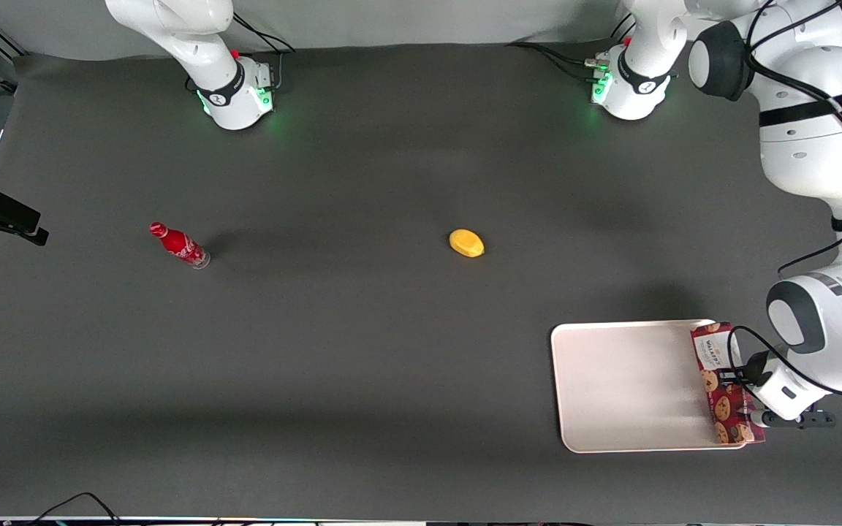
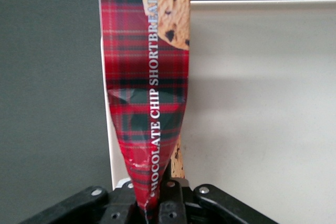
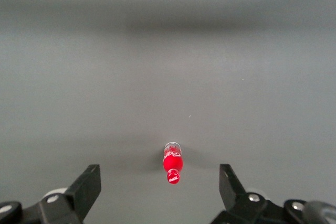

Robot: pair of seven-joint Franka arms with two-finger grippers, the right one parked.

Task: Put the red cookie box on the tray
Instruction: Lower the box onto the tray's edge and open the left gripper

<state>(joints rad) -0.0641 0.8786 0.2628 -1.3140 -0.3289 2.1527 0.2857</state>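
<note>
Your left gripper [image 2: 152, 203] is clamped on one end of the red cookie box [image 1: 725, 383], creasing the cardboard. The box sits along the tray [image 1: 629, 383] edge nearest the working arm's end of the table, overlapping the rim. A red bottle [image 1: 179, 245] and a yellow fruit-shaped object [image 1: 466, 243] lie well apart from it

The red cookie box [image 1: 726, 383] is a long narrow carton in dark-red tartan with cookie pictures, a white label panel and the words "Chocolate Chip Shortbread" down one side [image 2: 149, 93]. It is crumpled where the gripper [image 2: 152, 203] pinches its end, and it lies along the edge of the tray [image 1: 629, 383], a large flat cream-white rectangle with rounded corners and a low rim
</note>
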